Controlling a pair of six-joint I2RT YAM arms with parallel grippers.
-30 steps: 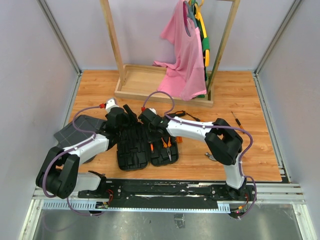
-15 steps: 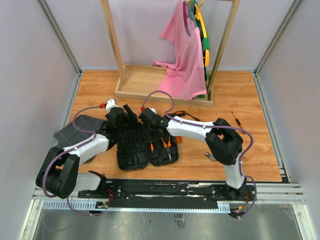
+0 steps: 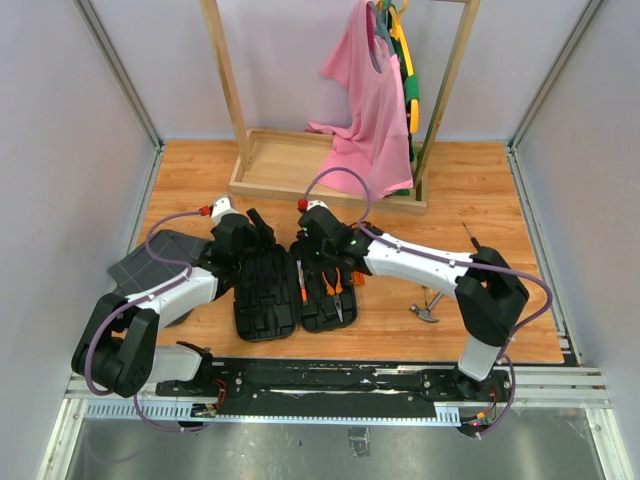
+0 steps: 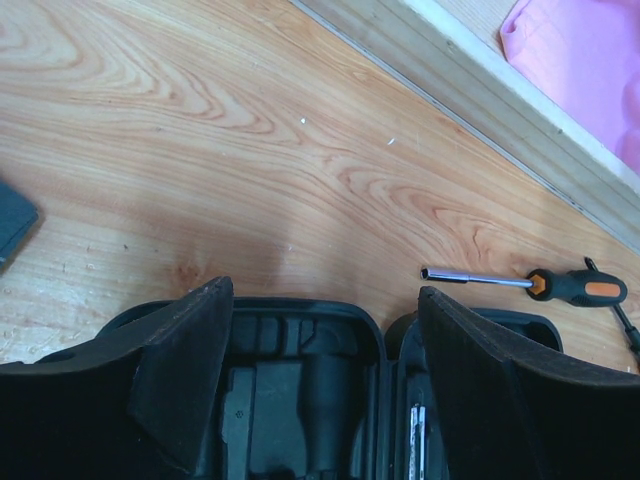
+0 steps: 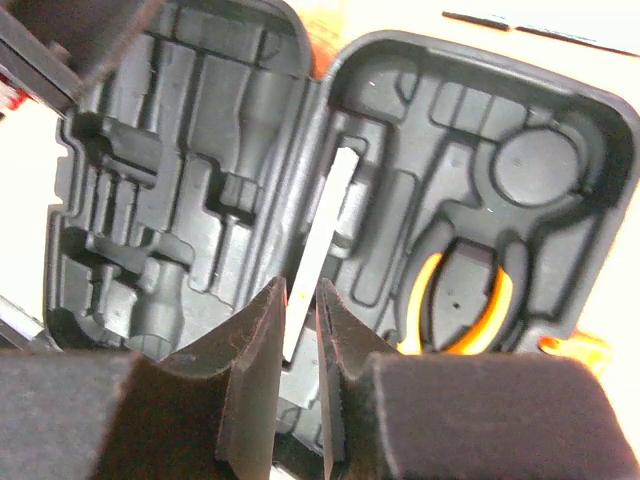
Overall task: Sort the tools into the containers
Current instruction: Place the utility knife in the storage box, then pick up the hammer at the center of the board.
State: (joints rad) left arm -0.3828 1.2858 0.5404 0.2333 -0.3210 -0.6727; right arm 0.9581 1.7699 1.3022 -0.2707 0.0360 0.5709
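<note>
Below the barely parted fingers (image 5: 255,380) of the right claw (image 5: 300,300), a utility knife lies in the case (image 5: 200,90); nothing gripped. Left claw (image 4: 325,310) gapes. Next: lift clear.

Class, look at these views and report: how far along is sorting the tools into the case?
Done: orange-handled pliers sit in the right half of the case. In hand: nothing; the right gripper has its jaws narrowly apart above a utility knife lying in the case. Remaining: the hammer, a screwdriver beyond the case and another screwdriver farther right lie outside. The left gripper hovers open.
</note>
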